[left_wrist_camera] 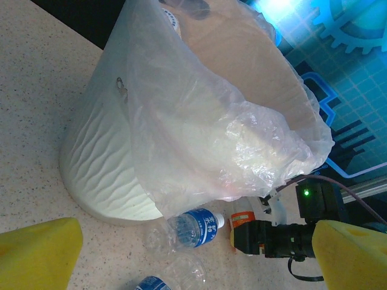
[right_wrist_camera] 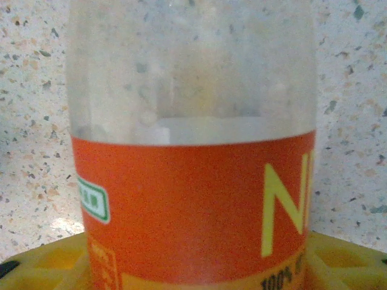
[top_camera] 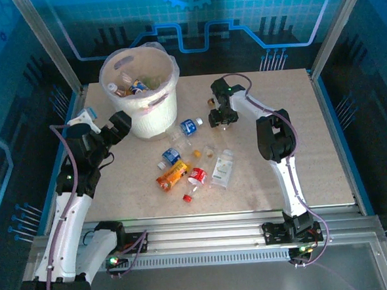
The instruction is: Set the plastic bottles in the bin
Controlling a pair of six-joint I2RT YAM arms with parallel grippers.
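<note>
Nearest the arm bases, the small red cap (top_camera: 187,198) of a red-labelled bottle lies on the speckled beige worktop (top_camera: 289,100). Just beyond it is a cluster of the plastic bottles, all on their sides: a crushed orange-labelled bottle (top_camera: 172,176), the red-labelled bottle (top_camera: 197,176) touching it, and a clear bottle with a white and green label (top_camera: 222,168) beside that. A short blue-labelled bottle (top_camera: 171,155) lies a little farther back.

Farther still, a clear bottle with a blue label and white cap (top_camera: 191,126) (left_wrist_camera: 196,229) lies on its side close to the foot of the bin.

To its right, the right pincer (top_camera: 221,117) points down at the worktop. Its yellow pads (right_wrist_camera: 344,260) are clamped on either side of a clear bottle with an orange band label (right_wrist_camera: 193,199), which lies on its side on the worktop.

At the left, the left pincer (top_camera: 105,124) hangs beside the bin with its yellow pads (left_wrist_camera: 36,257) wide apart and nothing between them.

Farthest back, the large round white bin with a translucent bag liner (top_camera: 146,115) (left_wrist_camera: 103,175) stands upright at the far left of the worktop. Several bottles (top_camera: 134,83) already lie inside it.
</note>
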